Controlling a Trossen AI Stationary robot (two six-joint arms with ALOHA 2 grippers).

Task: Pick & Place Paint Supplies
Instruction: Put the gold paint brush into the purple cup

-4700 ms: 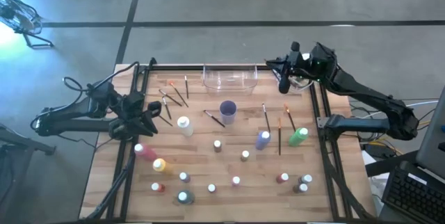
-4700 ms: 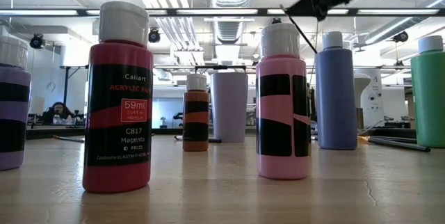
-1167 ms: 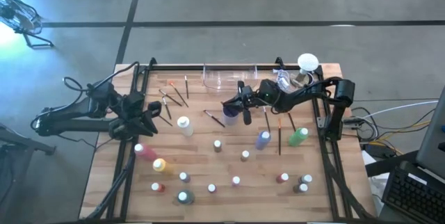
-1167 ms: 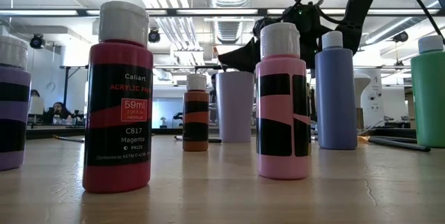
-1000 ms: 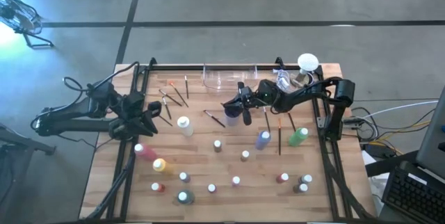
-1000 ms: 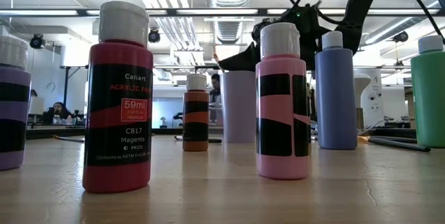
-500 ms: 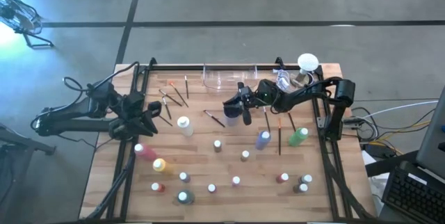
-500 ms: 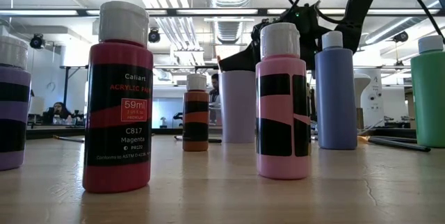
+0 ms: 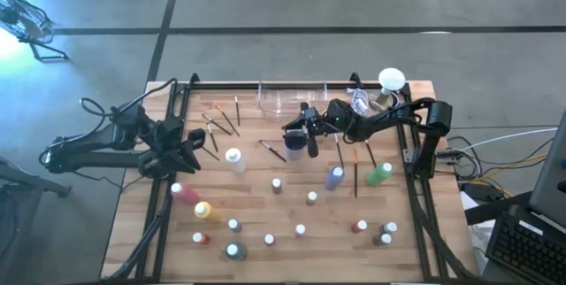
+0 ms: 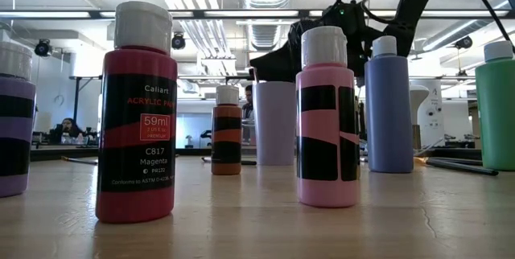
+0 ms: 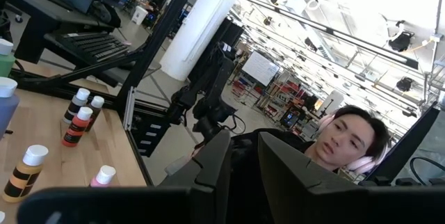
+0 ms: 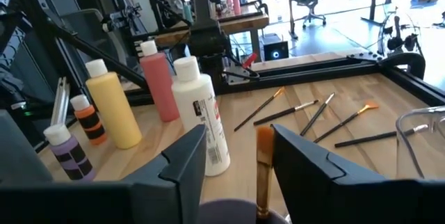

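Overhead, the right gripper [image 9: 301, 131] hangs just above a purple cup [image 9: 290, 140] near the middle of the wooden table [image 9: 265, 188], toward its far side. Its fingers are parted and grip nothing. In the right wrist view a brush [image 12: 264, 172] with an orange-brown tip stands upright in the gap between the two fingers, its lower end inside the cup, touching the right finger. Beyond it stand a white bottle [image 12: 201, 123], a pink bottle [image 12: 157, 78] and a yellow bottle [image 12: 113, 109], with more brushes lying flat on the wood to their right. A clear tray [image 9: 292, 97] sits at the far edge, just behind the cup. Small bottles are scattered across the near half of the table, and a green bottle [image 9: 380, 173] stands at the right. The left gripper [image 9: 190, 140] waits over the table's left edge; its fingers are slightly open.
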